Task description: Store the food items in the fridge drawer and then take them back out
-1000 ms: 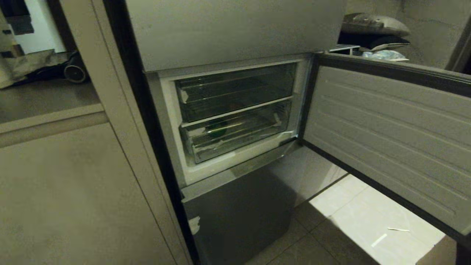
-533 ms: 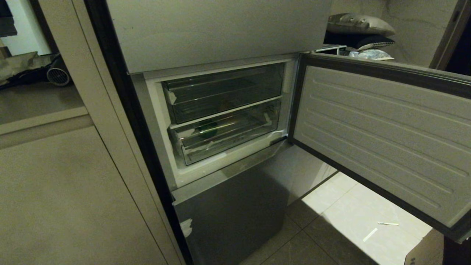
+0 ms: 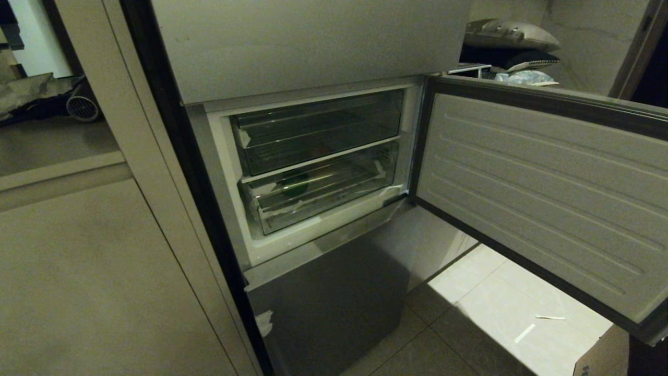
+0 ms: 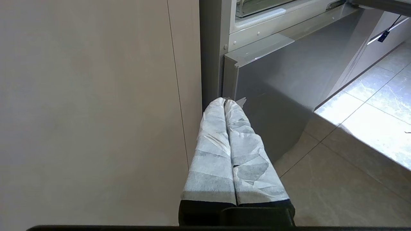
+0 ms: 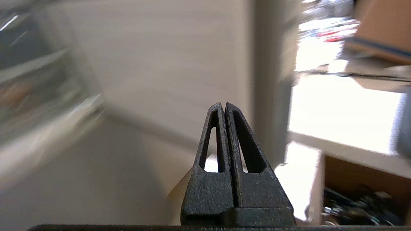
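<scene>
The fridge's middle compartment stands open in the head view, with two clear bins one above the other. The lower fridge drawer [image 3: 334, 204] is pushed in, and a dark-green food item [image 3: 295, 185] lies inside at its left. I cannot make out the orange-brown food item for certain. Neither gripper shows in the head view. My left gripper [image 4: 224, 101], its fingers wrapped in white tape, is shut and empty, low beside the cabinet and the lower steel door [image 4: 282, 80]. My right gripper [image 5: 223, 104] is shut with nothing in it, against a blurred background.
The compartment's door [image 3: 548, 193] is swung wide open to the right. A beige cabinet [image 3: 104, 271] flanks the fridge on the left. A cardboard box [image 3: 600, 360] sits at the lower right on the tiled floor, near two paper scraps [image 3: 524, 333].
The whole head view shifted to the left and slightly down a second ago, then held still: the camera moved, not the fridge. The right wrist view is smeared by motion.
</scene>
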